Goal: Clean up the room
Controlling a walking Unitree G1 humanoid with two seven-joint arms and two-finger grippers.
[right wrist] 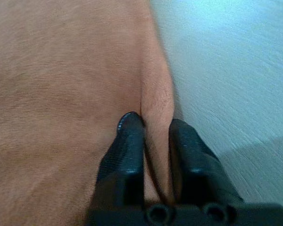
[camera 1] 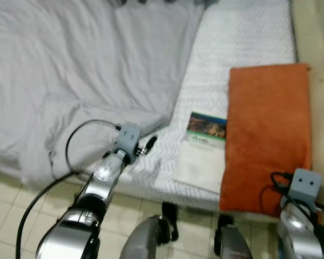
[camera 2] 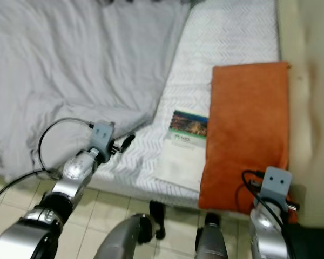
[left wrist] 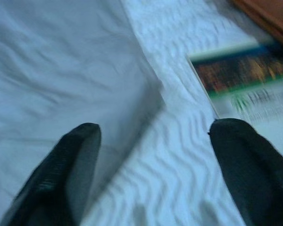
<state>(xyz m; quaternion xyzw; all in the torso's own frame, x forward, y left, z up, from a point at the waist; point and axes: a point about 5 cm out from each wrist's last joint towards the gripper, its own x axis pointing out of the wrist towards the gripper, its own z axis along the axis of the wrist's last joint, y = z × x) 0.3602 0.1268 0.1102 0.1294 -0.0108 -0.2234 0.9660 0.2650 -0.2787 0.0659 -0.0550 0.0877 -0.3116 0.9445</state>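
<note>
Right gripper (right wrist: 151, 125) pinching the edge fold of the orange towel (camera 1: 267, 135); left gripper (left wrist: 153, 141) spread wide over the mattress.
Towel lies flat along the right side of the mattress (camera 1: 243, 38), near end hanging over the front edge. Booklet (camera 1: 202, 151) sits just left of the towel, touching it. Left gripper hovers at the front edge between the grey blanket (camera 1: 70, 70) and the booklet, holding nothing. Tiled floor (camera 1: 5, 205) below.

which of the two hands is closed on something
The right hand: its fingers pinch the edge of the orange towel. The left hand is spread open over the bed, holding nothing.
</note>
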